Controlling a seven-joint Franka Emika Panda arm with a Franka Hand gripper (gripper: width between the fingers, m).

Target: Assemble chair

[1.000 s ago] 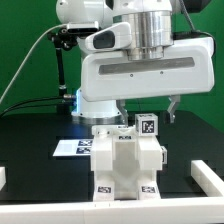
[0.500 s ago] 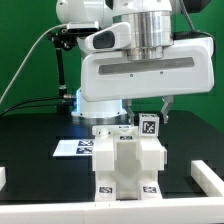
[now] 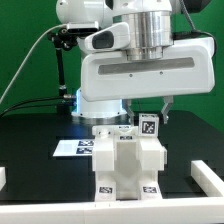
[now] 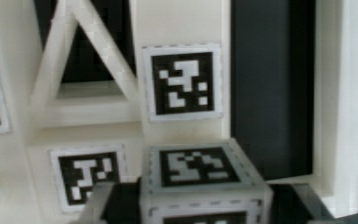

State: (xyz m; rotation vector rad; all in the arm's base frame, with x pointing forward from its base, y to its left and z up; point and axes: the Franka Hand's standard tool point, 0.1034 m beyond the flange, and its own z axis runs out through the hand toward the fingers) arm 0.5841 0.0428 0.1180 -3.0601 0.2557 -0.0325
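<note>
Chair (image 3: 126,160) sits partly built, upright on the black worktop (image 3: 35,135), near the front, directly under the arm. Gripper (image 3: 150,118) is low over a tagged post (image 3: 148,127) at the assembly's top; jaws narrowed, apparently pinching that post, though contact is partly hidden. Parts look rigid, light, smooth matte plastic: somewhat slippery. Best hold: flat opposite faces of the post, squarely.

You are looking at a big shiny white robot arm (image 3: 140,70) with round, smooth shells. A thin black cable (image 3: 30,60) is hanging beside it, and a blue light (image 3: 77,98) is glowing at its base.
</note>
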